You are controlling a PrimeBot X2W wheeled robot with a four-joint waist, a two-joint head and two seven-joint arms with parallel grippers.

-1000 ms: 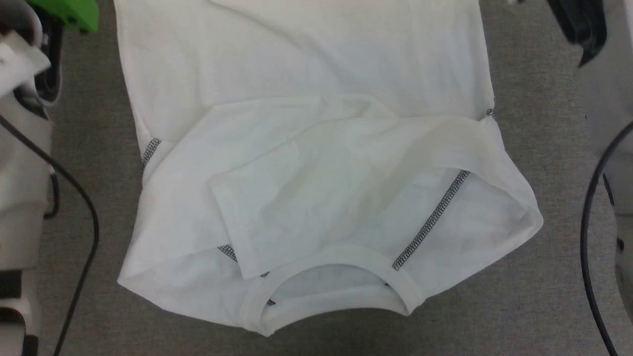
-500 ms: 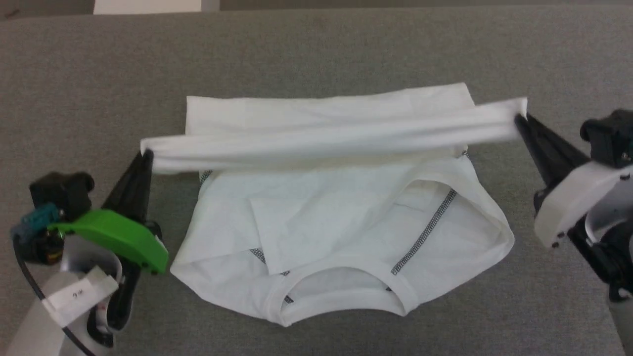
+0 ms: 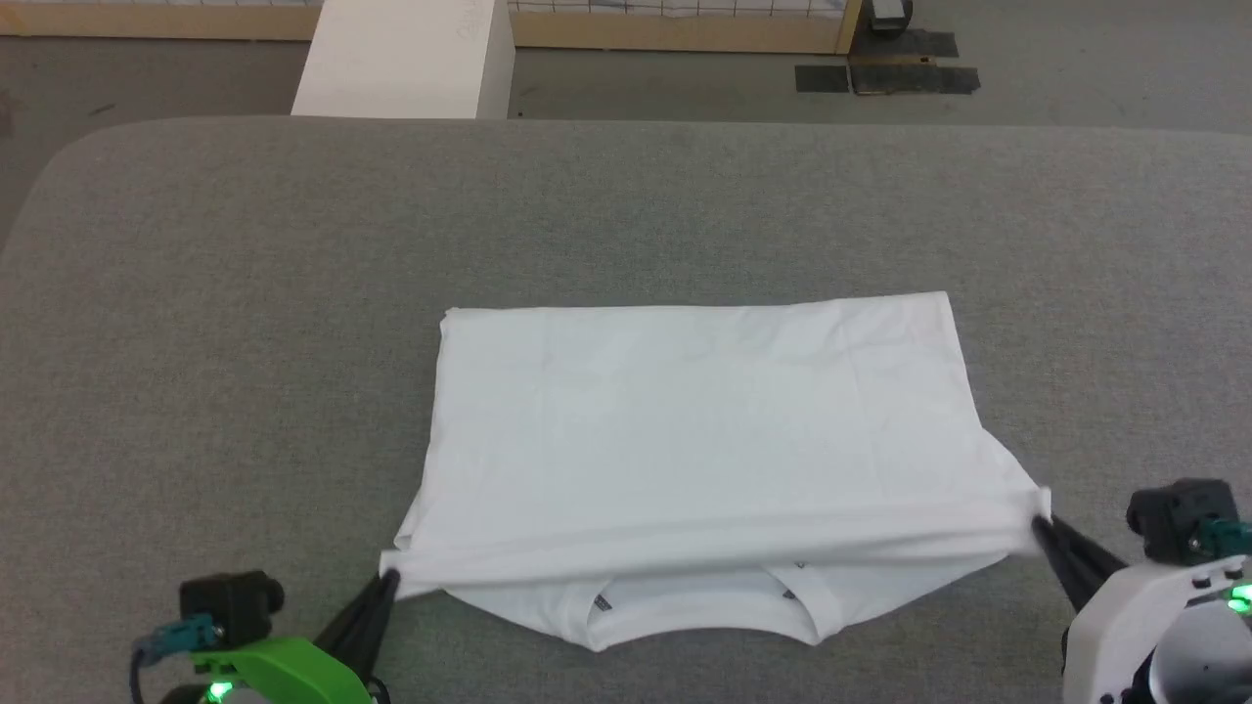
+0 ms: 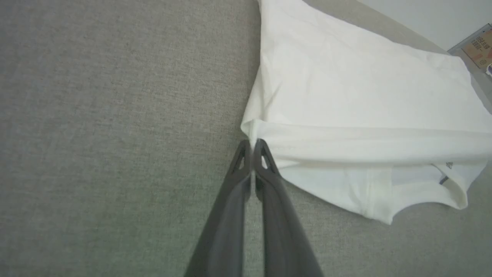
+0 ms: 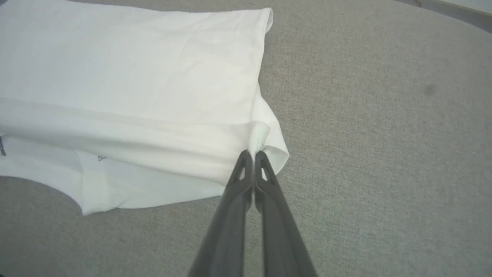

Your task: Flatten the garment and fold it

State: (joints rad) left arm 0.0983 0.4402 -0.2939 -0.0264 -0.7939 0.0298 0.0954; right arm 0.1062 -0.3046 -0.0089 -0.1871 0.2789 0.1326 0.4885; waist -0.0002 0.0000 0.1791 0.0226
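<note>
**Folded shirt held at both near corners**

The garment (image 3: 694, 420) lay on the grey fabric worktop (image 3: 245, 293), a little right of centre and towards the robot's side. Its upper layer was doubled over the body into a smooth white rectangle, with straight left, right and far edges. Along the near side this layer ended in a thick rolled fold (image 3: 704, 543) that ran from one gripper to the other. Below the fold the neckline (image 3: 704, 596) stuck out towards the robot, with small dark marks visible inside the collar.

The left gripper (image 3: 389, 579) met the left end of the fold. In the left wrist view its jaws were pressed together on the cloth at that corner (image 4: 251, 141), so they pinched the garment (image 4: 365, 96). The right gripper (image 3: 1039, 523) did the same at the right end. In the right wrist view its jaws were closed on a small bunched tip of fabric (image 5: 251, 152) at the corner of the garment (image 5: 134, 77). A loose flap curled down just beside the right gripper's tips.

Beyond the far edge of the worktop a rigid white box (image 3: 406, 59) stood on the floor. Behind it ran a wooden rail with wire mesh (image 3: 636, 34).
</note>
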